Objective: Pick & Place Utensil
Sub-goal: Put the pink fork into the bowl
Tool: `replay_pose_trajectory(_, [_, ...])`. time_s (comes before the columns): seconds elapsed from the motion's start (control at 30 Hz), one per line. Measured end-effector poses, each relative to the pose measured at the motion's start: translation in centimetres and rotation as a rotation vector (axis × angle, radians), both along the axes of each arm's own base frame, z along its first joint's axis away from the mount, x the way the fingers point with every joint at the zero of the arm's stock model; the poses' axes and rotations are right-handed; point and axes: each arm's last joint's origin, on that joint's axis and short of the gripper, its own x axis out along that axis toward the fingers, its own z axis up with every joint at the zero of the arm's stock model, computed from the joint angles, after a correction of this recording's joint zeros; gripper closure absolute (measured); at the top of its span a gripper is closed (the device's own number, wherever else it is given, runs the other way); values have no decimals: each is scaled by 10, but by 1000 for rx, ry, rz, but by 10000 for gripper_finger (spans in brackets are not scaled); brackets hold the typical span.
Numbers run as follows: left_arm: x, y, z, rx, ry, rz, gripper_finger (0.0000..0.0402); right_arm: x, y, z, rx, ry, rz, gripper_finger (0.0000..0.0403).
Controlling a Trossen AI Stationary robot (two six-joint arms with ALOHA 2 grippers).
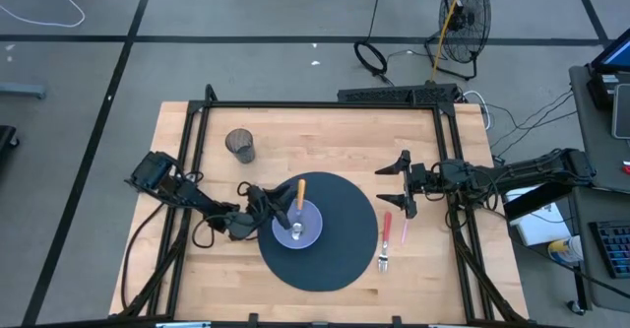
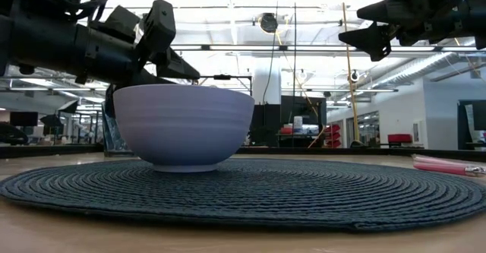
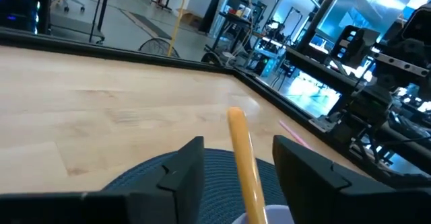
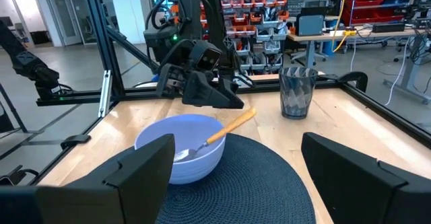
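Note:
A pale lilac bowl [image 1: 297,229] [image 2: 182,124] [image 4: 180,146] stands on a round dark woven mat [image 1: 340,259]. An orange-handled spoon [image 1: 300,194] [image 4: 229,126] lies with its metal head in the bowl and its handle [image 3: 244,160] leaning on the far rim. My left gripper [image 1: 276,206] [image 4: 222,97] is open at the bowl's left side, its fingers standing on either side of the handle with a gap on each side. My right gripper [image 1: 402,185] [image 2: 372,33] is open, raised above the table to the right of the mat.
A grey see-through tumbler [image 1: 240,145] [image 4: 296,93] stands on the table far-left of the mat. A red-handled fork and a pink utensil lie at the mat's right edge. A black frame rails the table's sides.

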Motion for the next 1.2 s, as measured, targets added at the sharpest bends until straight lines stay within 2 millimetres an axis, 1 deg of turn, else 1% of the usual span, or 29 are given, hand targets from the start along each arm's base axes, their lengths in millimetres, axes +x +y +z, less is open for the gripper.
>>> replay_pose_trajectory(0.17, [-1,0,9,47,19,-4,220,0,0,0,0,0,0,85])
replay_pose_trajectory(0.33, [-6,-5,33,161,61,-43,220,0,0,0,0,4,0,85])
replay_pose_trajectory(0.43, [-11,-9,55,280,80,-148,220,0,0,0,-1,5,0,85])
replay_pose_trajectory(0.53, [-19,-12,77,425,104,-293,220,0,0,0,-2,5,0,85])
replay_pose_trajectory(0.63, [-30,-10,98,510,121,-428,220,0,0,0,-1,5,0,85])
replay_pose_trajectory(0.8, [-47,9,121,623,180,-625,220,0,0,0,-1,4,0,85])
replay_pose_trajectory(0.87, [-54,19,129,648,189,-659,220,0,0,0,-3,5,0,85])
replay_pose_trajectory(0.93, [-63,32,134,660,205,-641,220,0,0,0,-3,4,0,85])
replay_pose_trajectory(1.0, [-73,45,135,664,223,-601,220,0,0,-1,-4,7,0,85])
replay_pose_trajectory(1.07, [-86,57,131,657,220,-555,220,0,0,-2,-8,16,-1,85])
replay_pose_trajectory(1.13, [-99,67,124,648,205,-514,220,0,0,-4,-5,45,-15,85])
replay_pose_trajectory(1.2, [-112,74,113,630,181,-484,220,-1,-2,-8,11,80,-65,85])
